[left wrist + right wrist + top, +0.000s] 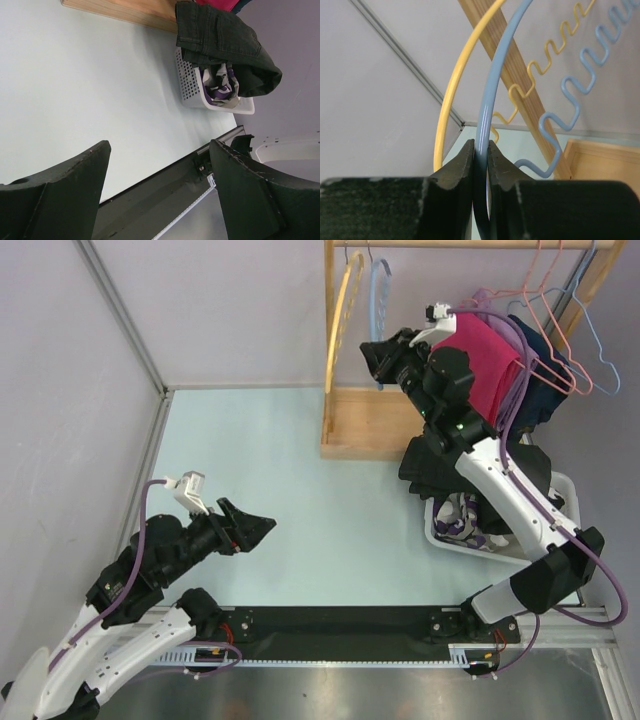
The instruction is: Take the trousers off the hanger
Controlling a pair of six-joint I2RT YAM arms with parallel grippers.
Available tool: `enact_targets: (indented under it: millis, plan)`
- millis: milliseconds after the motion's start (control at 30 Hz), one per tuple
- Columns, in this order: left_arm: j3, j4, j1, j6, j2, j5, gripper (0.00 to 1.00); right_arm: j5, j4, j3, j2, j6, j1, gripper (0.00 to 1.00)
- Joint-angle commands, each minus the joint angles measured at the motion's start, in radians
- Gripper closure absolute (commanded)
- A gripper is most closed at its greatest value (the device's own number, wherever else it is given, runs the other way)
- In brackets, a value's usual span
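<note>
Pulling back from here is where the trouble lies, because the right claw (480, 150) is pinched tight on the thin wire of the bare blue hanger (482, 120), which runs up between its fingers. The yellow hanger (451, 90) sits just beside it, to the claw's left in the wrist view. If the arm draws away before the fingers part, I judge the blue hanger would be dragged off the rail (450, 244) above the claw, or swing into the yellow one and knock it loose. The trousers (225, 40) are on neither hanger. They lie draped over the rim of the white basket (192, 85), well behind and below the right claw under that arm's forearm. They are far ahead of the left claw (157, 165), whose fingers stand wide apart with nothing between them. Heaped half over the basket's edge, they could slide out onto the table (280, 440) if the forearm brushes them on the way back. The magenta garment (485, 365) hanging just behind the right claw's wrist could also catch on the arm's purple cable (515, 380).
</note>
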Motion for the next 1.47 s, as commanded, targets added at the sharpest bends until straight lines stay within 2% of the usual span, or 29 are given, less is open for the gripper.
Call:
enact_targets:
  millis: [0, 33, 133, 167, 233, 267, 333, 367, 500, 600, 767, 900, 1033, 1167, 1300, 1400, 1433]
  plan:
    - [0.031, 0.009, 0.0, 0.028, -0.001, 0.027, 0.15, 0.013, 0.062, -0.049, -0.061, 0.013, 0.02, 1.0]
    - [0.032, 0.009, 0.0, 0.028, -0.001, 0.033, 0.15, 0.035, 0.05, -0.061, -0.07, 0.013, 0.026, 1.0]
    - [0.032, 0.012, 0.0, 0.025, 0.002, 0.045, 0.14, 0.074, -0.048, -0.042, -0.089, 0.013, 0.032, 0.74]
    - [0.034, 0.014, 0.0, 0.026, 0.004, 0.05, 0.14, 0.089, -0.1, -0.031, -0.092, 0.018, 0.036, 0.6]
    - [0.037, 0.015, 0.0, 0.032, 0.011, 0.057, 0.14, 0.123, -0.204, -0.022, -0.113, 0.015, 0.039, 0.45]
    - [0.038, 0.014, 0.0, 0.034, 0.015, 0.059, 0.13, 0.137, -0.233, -0.023, -0.124, 0.013, 0.045, 0.31]
    - [0.04, 0.018, 0.0, 0.037, 0.022, 0.059, 0.12, 0.197, -0.333, -0.029, -0.165, 0.01, 0.063, 0.17]
    - [0.04, 0.02, 0.0, 0.037, 0.022, 0.085, 0.12, 0.221, -0.374, -0.034, -0.182, 0.012, 0.069, 0.01]
    - [0.035, 0.044, 0.0, 0.043, 0.03, 0.109, 0.1, 0.368, -0.592, -0.092, -0.286, 0.035, 0.123, 0.0]
    - [0.025, 0.061, 0.0, 0.043, 0.038, 0.125, 0.09, 0.466, -0.677, -0.207, -0.42, 0.077, 0.179, 0.0]
    - [-0.009, 0.11, 0.0, 0.031, 0.053, 0.162, 0.07, 0.504, -0.768, -0.394, -0.639, 0.2, 0.272, 0.0]
    - [-0.083, 0.17, 0.0, -0.007, 0.054, 0.224, 0.07, 0.455, -0.719, -0.583, -0.698, 0.259, 0.367, 0.0]
    - [-0.156, 0.222, 0.0, -0.053, 0.047, 0.274, 0.07, 0.51, -0.667, -0.679, -0.658, 0.335, 0.527, 0.0]
    - [-0.212, 0.248, 0.0, -0.07, 0.015, 0.289, 0.06, 0.546, -0.5, -0.776, -0.601, 0.38, 0.627, 0.0]
    - [-0.279, 0.256, 0.0, -0.081, -0.034, 0.294, 0.06, 0.544, -0.363, -0.85, -0.543, 0.404, 0.666, 0.0]
    - [-0.325, 0.271, 0.0, -0.087, -0.077, 0.307, 0.06, 0.562, -0.28, -0.911, -0.54, 0.417, 0.687, 0.0]
    - [-0.337, 0.287, 0.001, -0.09, -0.102, 0.312, 0.06, 0.571, -0.207, -0.931, -0.558, 0.406, 0.7, 0.0]
